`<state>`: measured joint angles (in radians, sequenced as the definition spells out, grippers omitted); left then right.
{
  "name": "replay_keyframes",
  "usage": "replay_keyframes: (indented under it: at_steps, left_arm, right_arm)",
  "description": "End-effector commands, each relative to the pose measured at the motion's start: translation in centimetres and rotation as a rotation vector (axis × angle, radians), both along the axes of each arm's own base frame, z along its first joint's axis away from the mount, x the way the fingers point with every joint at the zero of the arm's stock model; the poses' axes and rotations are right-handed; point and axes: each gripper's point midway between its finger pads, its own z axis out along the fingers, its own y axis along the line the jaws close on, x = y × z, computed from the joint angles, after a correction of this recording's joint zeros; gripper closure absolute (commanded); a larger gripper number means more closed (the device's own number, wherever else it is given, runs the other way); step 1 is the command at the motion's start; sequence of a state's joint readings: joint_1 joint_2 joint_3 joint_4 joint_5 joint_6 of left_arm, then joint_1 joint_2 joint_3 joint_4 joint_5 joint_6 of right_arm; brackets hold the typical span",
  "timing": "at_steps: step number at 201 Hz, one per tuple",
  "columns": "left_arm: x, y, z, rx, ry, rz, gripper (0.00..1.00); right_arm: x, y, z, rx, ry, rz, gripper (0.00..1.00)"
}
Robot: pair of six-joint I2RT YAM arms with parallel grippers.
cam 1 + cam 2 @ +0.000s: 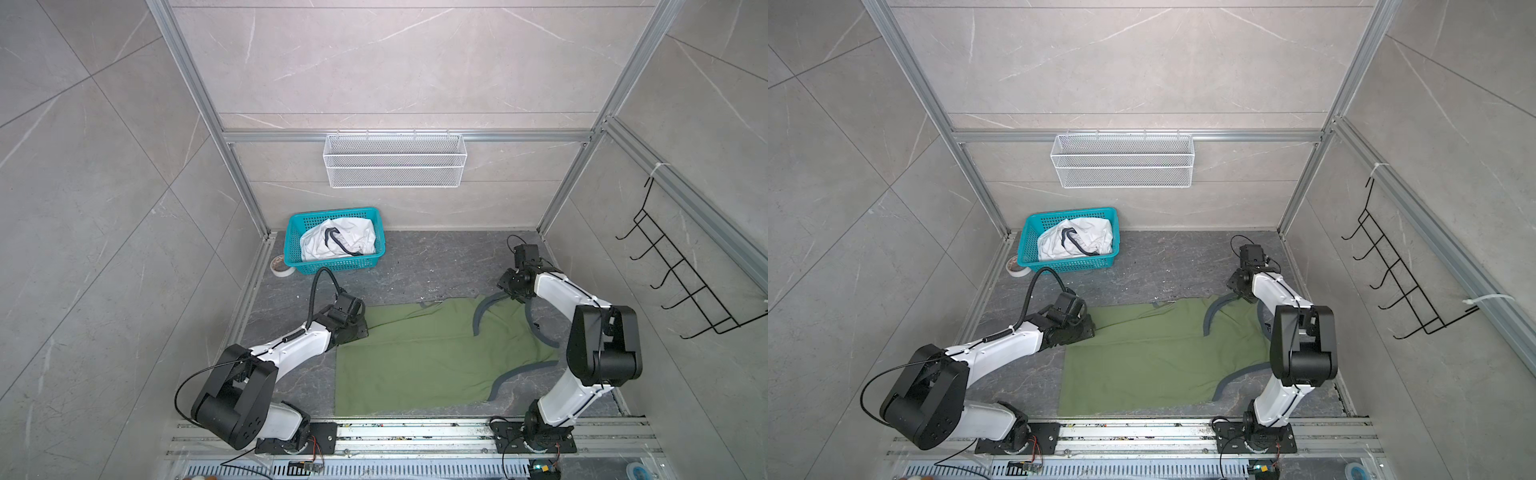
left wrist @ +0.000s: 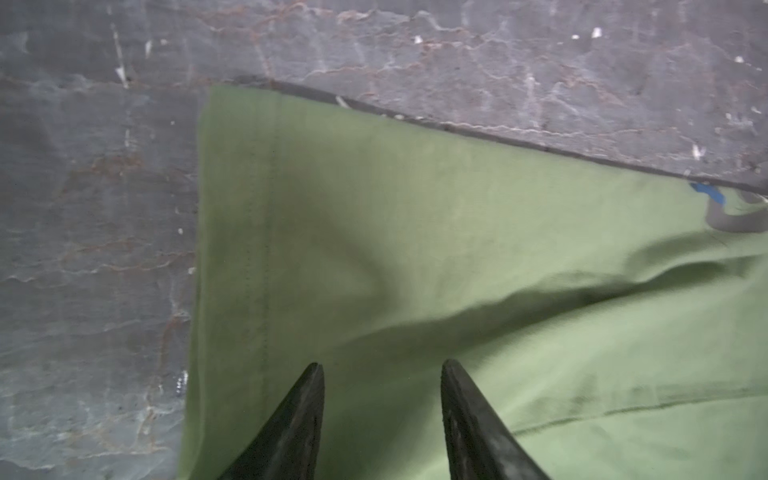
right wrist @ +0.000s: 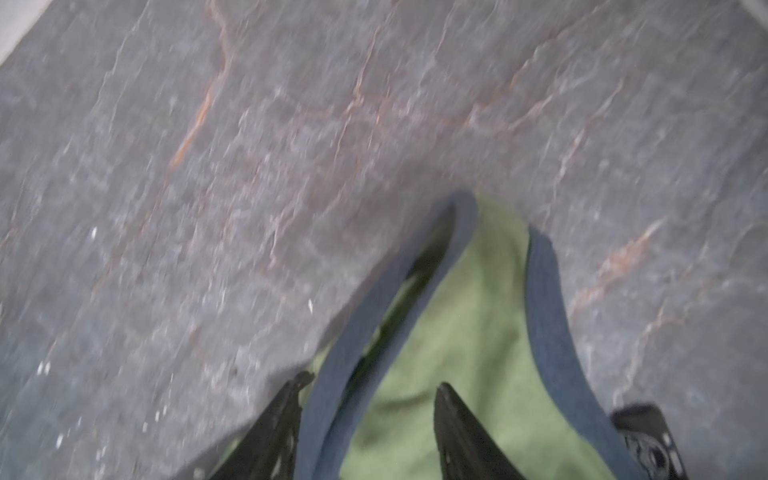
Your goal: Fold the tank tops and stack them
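The olive green tank top (image 1: 424, 357) (image 1: 1154, 353) lies spread flat on the dark slate floor, hem to the left and grey-trimmed straps to the right. My left gripper (image 2: 384, 365) is open low over the hem's far corner (image 2: 232, 124), with only flat green cloth under its fingers. My right gripper (image 3: 374, 381) is open at the far shoulder strap (image 3: 498, 266). A band of the strap's grey trim (image 3: 332, 395) lies loose between its fingers. The white tank top (image 1: 336, 245) (image 1: 1075, 243) sits crumpled in the teal basket (image 1: 340, 264).
The teal basket (image 1: 1067, 262) stands at the back left, with a tape roll (image 1: 281, 268) beside it. A white wire basket (image 1: 395, 166) hangs on the back wall and a black hook rack (image 1: 681, 274) on the right wall. An aluminium rail (image 1: 415, 432) runs along the front.
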<state>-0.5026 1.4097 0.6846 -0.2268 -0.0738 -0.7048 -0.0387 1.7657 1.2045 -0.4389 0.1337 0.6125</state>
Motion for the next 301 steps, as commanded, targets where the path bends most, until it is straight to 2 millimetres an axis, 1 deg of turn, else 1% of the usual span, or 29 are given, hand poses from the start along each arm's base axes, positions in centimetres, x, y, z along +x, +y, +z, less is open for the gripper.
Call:
replay_keyframes:
  at_steps: [1, 27, 45, 62, 92, 114, 127, 144, 157, 170, 175, 182, 193, 217, 225, 234, 250, 276, 301]
  left_arm:
    - [0.7, 0.4, -0.6, -0.026, -0.01, 0.048, 0.5]
    - [0.6, 1.1, -1.7, -0.033, 0.018, 0.076, 0.49]
    - [0.6, 1.2, -2.2, -0.051, 0.032, 0.092, 0.49]
    - [0.7, 1.1, -2.5, -0.064, 0.037, 0.097, 0.48]
    - [0.5, 1.4, -2.8, -0.056, 0.044, 0.106, 0.48]
    - [0.4, 1.8, -2.9, -0.043, 0.043, 0.123, 0.47]
    - [0.3, 2.2, -2.9, -0.037, 0.043, 0.139, 0.47]
    - [0.3, 2.5, -3.0, -0.032, 0.043, 0.158, 0.47]
    - [0.4, 2.7, -3.0, -0.028, 0.046, 0.165, 0.47]
    - [0.4, 2.8, -3.1, -0.022, 0.052, 0.17, 0.47]
    - [0.4, 2.9, -3.2, -0.021, 0.054, 0.173, 0.47]
    - [0.4, 3.0, -3.2, -0.023, 0.054, 0.176, 0.47]
    - [0.3, 3.1, -3.2, -0.025, 0.054, 0.182, 0.47]
    - [0.1, 3.4, -3.1, -0.03, 0.05, 0.196, 0.47]
    - [0.0, 3.5, -3.1, -0.031, 0.05, 0.198, 0.47]
    - [-0.1, 3.7, -3.1, -0.029, 0.051, 0.2, 0.47]
    - [-0.3, 4.0, -3.1, -0.026, 0.054, 0.203, 0.47]
    - [-0.7, 4.5, -3.3, -0.028, 0.057, 0.217, 0.46]
    - [-0.8, 4.7, -3.4, -0.029, 0.063, 0.214, 0.46]
  right_arm:
    - [0.1, -2.2, -0.8, -0.055, 0.067, -0.093, 0.46]
    - [0.7, -3.1, -1.6, -0.076, 0.094, -0.119, 0.43]
    - [1.0, -3.4, -2.7, -0.069, 0.136, -0.126, 0.42]
    - [1.4, -3.3, -3.7, -0.036, 0.15, -0.121, 0.43]
    - [2.0, -3.3, -4.5, -0.021, 0.156, -0.121, 0.45]
    - [1.8, -3.3, -4.9, -0.018, 0.177, -0.121, 0.47]
    - [1.5, -3.4, -5.0, -0.018, 0.174, -0.123, 0.51]
    - [1.4, -3.5, -4.7, -0.02, 0.16, -0.125, 0.59]
    - [1.2, -3.8, -4.1, -0.033, 0.141, -0.13, 0.72]
    - [1.2, -3.9, -2.8, -0.041, 0.094, -0.134, 0.84]
    - [1.2, -3.9, -2.5, -0.039, 0.074, -0.133, 0.87]
    - [1.3, -3.7, -1.5, -0.033, 0.034, -0.127, 0.89]
    - [1.4, -3.5, -0.5, -0.021, -0.007, -0.118, 0.9]
    - [0.8, -3.5, 1.8, 0.0, -0.114, -0.123, 0.9]
    - [0.5, -3.6, 2.3, 0.005, -0.142, -0.132, 0.9]
    - [-0.1, -3.9, 2.4, 0.016, -0.164, -0.147, 0.9]
    - [-1.0, -4.4, 2.0, 0.049, -0.181, -0.174, 0.89]
    - [-2.2, -5.1, 0.5, 0.139, -0.221, -0.214, 0.89]
    - [-2.4, -5.3, -0.4, 0.222, -0.295, -0.232, 0.88]
